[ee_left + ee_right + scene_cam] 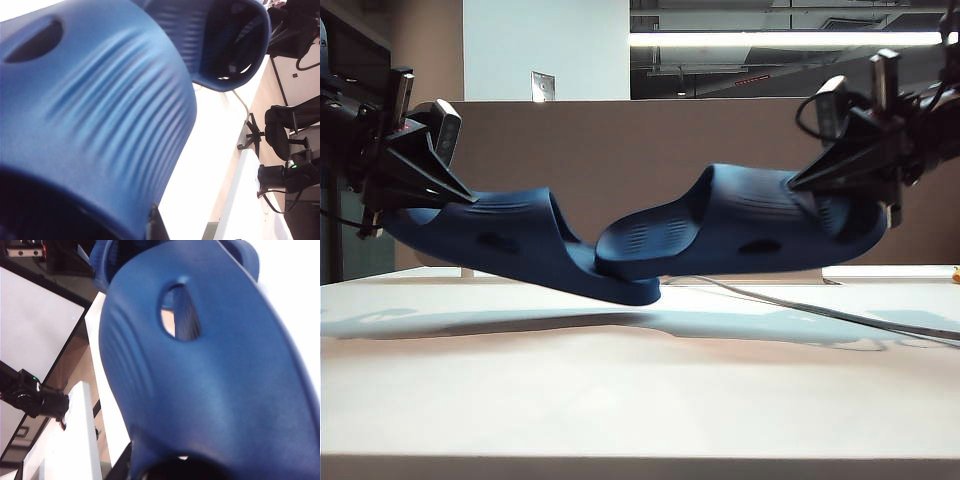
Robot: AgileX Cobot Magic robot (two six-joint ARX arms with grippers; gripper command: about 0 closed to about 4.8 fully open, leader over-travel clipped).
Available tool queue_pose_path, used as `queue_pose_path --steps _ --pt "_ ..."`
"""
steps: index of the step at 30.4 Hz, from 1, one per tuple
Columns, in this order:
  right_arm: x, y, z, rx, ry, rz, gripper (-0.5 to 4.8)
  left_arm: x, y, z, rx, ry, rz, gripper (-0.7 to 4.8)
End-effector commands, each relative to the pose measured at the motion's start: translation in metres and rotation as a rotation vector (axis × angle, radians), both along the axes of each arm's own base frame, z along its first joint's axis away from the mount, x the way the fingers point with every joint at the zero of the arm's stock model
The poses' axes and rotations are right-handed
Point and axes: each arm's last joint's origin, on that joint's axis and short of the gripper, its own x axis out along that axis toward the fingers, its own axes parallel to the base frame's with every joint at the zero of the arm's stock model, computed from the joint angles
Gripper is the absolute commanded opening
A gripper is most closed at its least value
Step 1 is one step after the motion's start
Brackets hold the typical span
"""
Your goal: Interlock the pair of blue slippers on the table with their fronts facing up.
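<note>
Both blue slippers hang in the air above the white table [640,390]. My left gripper [468,198] is shut on the toe end of the left slipper [510,240]. My right gripper [794,184] is shut on the toe end of the right slipper [750,225]. Their heels meet in the middle, the right slipper's heel lying over the left one's sole. In the left wrist view the ribbed strap [100,115] fills the picture, with the other slipper [220,45] beyond and one dark finger [156,229] beside the strap. The right wrist view shows its slipper's side with the oval hole [210,380].
A brown partition panel [620,150] stands behind the table. A thin grey cable [820,312] runs across the table's right side. Black office chairs [285,130] stand on the floor beyond the table edge.
</note>
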Motion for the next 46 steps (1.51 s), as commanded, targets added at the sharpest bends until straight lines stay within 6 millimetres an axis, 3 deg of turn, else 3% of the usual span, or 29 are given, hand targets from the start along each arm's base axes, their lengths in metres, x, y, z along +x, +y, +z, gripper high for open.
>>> queue_pose_path --steps 1,13,20,33,46 --pt "0.002 0.011 -0.004 0.016 -0.002 0.035 -0.05 0.001 -0.003 -0.004 -0.028 0.004 -0.020 -0.06" --pt "0.003 0.012 -0.012 -0.020 0.028 0.035 -0.05 0.003 -0.020 -0.023 -0.014 0.042 -0.091 -0.06" --pt "0.003 0.013 -0.018 -0.076 0.056 0.028 -0.05 0.005 -0.019 -0.036 0.029 0.055 -0.106 -0.06" --pt "0.015 0.015 -0.023 -0.273 0.008 -0.054 -0.05 0.017 -0.029 -0.048 0.380 0.035 -0.048 -0.06" --pt "0.023 0.017 -0.024 -0.396 -0.040 -0.121 -0.05 0.024 -0.039 -0.046 0.493 -0.023 -0.023 -0.06"
